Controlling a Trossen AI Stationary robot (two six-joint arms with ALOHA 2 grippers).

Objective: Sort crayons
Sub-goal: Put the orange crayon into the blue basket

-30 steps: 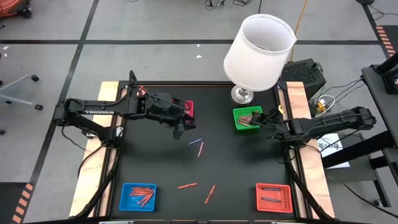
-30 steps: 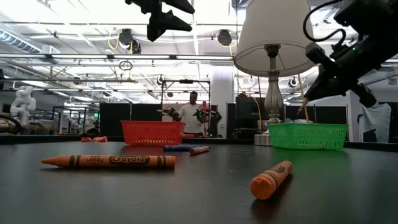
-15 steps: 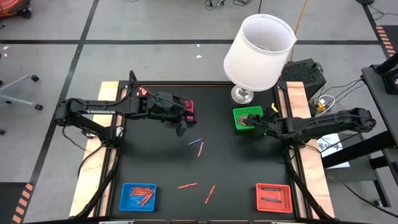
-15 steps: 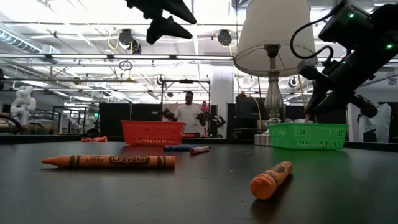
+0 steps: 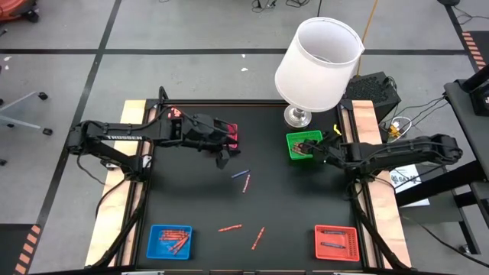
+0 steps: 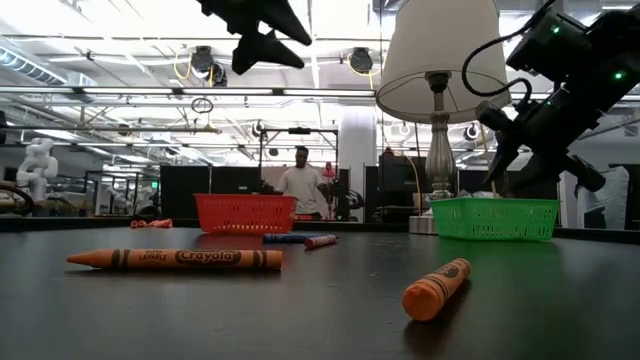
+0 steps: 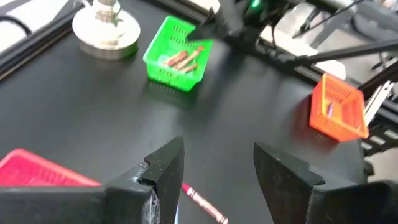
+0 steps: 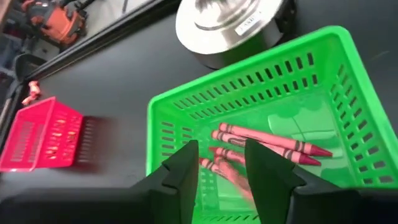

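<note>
Two crayons, one blue and one pink (image 5: pixel 244 178), lie in the middle of the table, and two orange ones (image 5: pixel 230 228) (image 5: pixel 258 237) lie nearer the front edge. The pink crayon also shows in the left wrist view (image 7: pixel 202 202). My left gripper (image 5: pixel 223 158) hangs open and empty above the table, beside the pink-red tray (image 5: pixel 230 134). My right gripper (image 5: pixel 315 150) is open over the green tray (image 8: pixel 348 81), which holds several red crayons (image 8: pixel 267 140). A blurred crayon (image 8: pixel 229 177) shows in the tray under the gap between its fingers.
A lamp (image 5: pixel 317 57) with a white shade stands on its metal foot (image 8: pixel 230 18) just behind the green tray. A blue tray (image 5: pixel 170 241) with crayons sits at the front left, an orange-red tray (image 5: pixel 337 242) at the front right. A person stands in the room behind.
My right gripper has stayed at the green tray. My left gripper has shifted slightly to the right, staying high above the table.
</note>
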